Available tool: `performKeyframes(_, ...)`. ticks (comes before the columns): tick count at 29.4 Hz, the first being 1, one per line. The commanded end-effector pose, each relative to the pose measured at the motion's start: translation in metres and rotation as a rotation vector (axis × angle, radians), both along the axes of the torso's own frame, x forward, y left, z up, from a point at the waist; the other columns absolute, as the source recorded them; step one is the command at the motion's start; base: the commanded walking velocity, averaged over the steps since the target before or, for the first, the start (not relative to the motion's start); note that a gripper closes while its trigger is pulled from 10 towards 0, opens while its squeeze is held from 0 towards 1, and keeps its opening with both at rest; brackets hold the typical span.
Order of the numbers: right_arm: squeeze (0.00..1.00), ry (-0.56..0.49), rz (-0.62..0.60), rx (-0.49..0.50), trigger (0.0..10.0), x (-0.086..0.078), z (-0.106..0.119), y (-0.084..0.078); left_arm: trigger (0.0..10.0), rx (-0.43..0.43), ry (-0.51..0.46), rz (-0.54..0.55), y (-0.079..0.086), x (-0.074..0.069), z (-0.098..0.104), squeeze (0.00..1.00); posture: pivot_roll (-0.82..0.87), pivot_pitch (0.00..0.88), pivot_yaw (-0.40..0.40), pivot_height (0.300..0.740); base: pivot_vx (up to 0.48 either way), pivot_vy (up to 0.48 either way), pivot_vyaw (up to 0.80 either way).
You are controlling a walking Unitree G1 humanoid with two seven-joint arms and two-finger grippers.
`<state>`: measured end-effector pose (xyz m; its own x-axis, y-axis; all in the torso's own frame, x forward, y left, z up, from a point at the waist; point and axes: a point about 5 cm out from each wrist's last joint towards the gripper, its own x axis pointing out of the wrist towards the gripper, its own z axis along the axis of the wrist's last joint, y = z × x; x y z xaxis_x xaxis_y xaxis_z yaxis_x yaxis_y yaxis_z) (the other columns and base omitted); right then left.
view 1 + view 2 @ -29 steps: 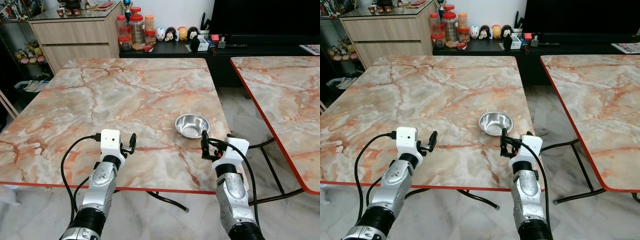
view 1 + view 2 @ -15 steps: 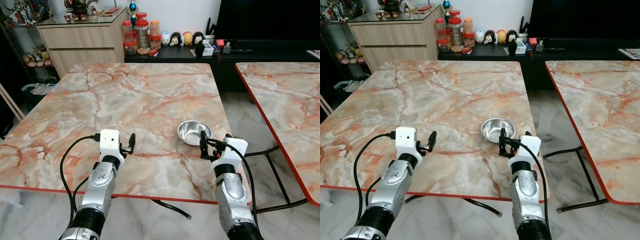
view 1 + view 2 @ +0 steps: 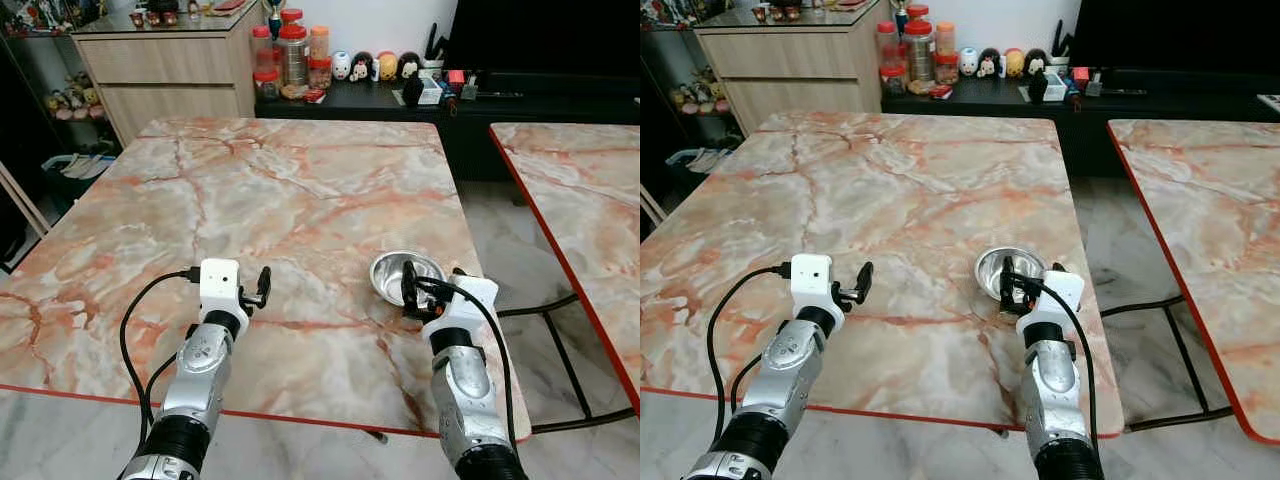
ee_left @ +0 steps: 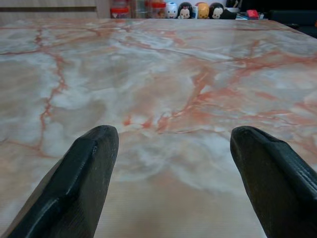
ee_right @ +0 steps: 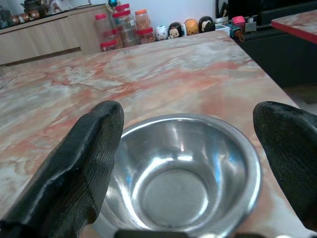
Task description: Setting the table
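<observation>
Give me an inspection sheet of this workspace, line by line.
Surface: marble-pattern table with a red edge.
Job's things: one empty steel bowl, upright, near the table's right edge.
Clutter: nothing seen on the table.
Grippers: right gripper open, at the bowl's near rim; left gripper open, over bare tabletop.
Cables: black cable looping along the left arm, another on the right wrist.
Surroundings: second table to the right; wooden cabinet; jars on a dark shelf.

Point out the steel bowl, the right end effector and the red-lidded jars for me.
steel bowl (image 5: 183, 191), right wrist view, on its inner base.
right end effector (image 3: 413, 296), left eye view, midway between its fingertips, just short of the bowl.
red-lidded jars (image 3: 291, 55), left eye view, on the tallest jar's body.
</observation>
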<state>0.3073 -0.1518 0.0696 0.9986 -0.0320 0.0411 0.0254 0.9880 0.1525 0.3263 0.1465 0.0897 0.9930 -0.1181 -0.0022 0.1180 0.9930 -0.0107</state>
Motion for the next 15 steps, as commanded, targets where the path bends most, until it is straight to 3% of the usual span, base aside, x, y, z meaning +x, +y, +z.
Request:
performKeyframes(1, 0.00, -0.003, 0.003, 0.006, 10.0, 0.0013, 0.0010, 0.0010, 10.0, 0.008, 0.000, 0.005, 0.0029, -0.0004, 0.0005, 0.00, -0.03, 0.000, 0.026, 0.740, 0.296, 0.000, 0.00)
performKeyframes(11, 0.00, 0.002, -0.001, 0.030, 10.0, 0.0020, 0.0008, 0.0010, 10.0, 0.007, -0.001, 0.007, 0.0035, -0.0005, 0.0007, 0.00, -0.03, 0.000, 0.024, 0.740, 0.297, 0.000, 0.00)
performKeyframes(15, 0.00, -0.030, 0.001, 0.014, 10.0, 0.0023, 0.0050, 0.0011, 10.0, 0.006, -0.002, 0.007, 0.0038, -0.0006, 0.0007, 0.00, -0.03, 0.000, 0.025, 0.740, 0.313, 0.000, -0.80)
